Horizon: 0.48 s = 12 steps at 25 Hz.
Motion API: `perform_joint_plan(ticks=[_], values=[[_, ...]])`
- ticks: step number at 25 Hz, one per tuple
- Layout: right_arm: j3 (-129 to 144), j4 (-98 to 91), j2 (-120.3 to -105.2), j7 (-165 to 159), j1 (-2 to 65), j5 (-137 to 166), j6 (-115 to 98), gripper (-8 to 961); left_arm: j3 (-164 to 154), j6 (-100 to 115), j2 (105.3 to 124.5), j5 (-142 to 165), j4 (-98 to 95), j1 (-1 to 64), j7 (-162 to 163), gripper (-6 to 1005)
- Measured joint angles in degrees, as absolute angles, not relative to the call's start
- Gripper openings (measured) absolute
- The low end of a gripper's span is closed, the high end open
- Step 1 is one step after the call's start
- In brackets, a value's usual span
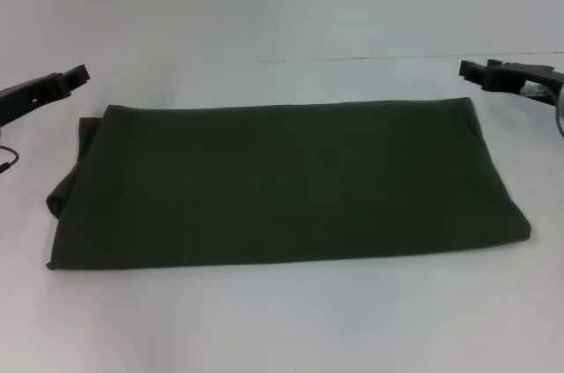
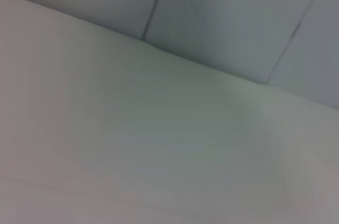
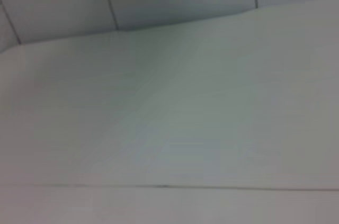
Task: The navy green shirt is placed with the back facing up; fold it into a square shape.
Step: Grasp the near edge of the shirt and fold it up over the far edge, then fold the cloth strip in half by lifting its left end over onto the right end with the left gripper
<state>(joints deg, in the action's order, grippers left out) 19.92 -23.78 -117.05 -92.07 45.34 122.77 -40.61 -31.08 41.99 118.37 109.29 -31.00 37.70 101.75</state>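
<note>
The navy green shirt (image 1: 282, 183) lies flat on the white table (image 1: 282, 320) in the head view, folded into a wide dark olive rectangle with its plain side up. A small fold of cloth sticks out at its left end. My left gripper (image 1: 77, 75) hangs above the table beyond the shirt's far left corner, apart from the cloth. My right gripper (image 1: 471, 71) hangs beyond the far right corner, also apart from it. Neither holds anything. Both wrist views show only bare white table and wall, no shirt and no fingers.
The white table runs from the near edge of the head view to a pale wall (image 1: 282, 3) behind the shirt. A thin cable (image 1: 7, 160) hangs under the left arm at the left border.
</note>
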Motion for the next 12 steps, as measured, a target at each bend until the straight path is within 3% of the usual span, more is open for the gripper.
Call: perform_joint_plan(ticks=[4,12], values=[[19.9,-25.1,-116.39,-93.0,43.6,121.0,-44.8,507,-30.3,46.1,118.38,107.2,-31.7,36.1,102.1,490],[20.0,-28.4,-114.88,-94.3,37.7,115.9,-67.0,684,-30.1,71.0,116.42,102.7,-32.9,31.0,105.7,732]])
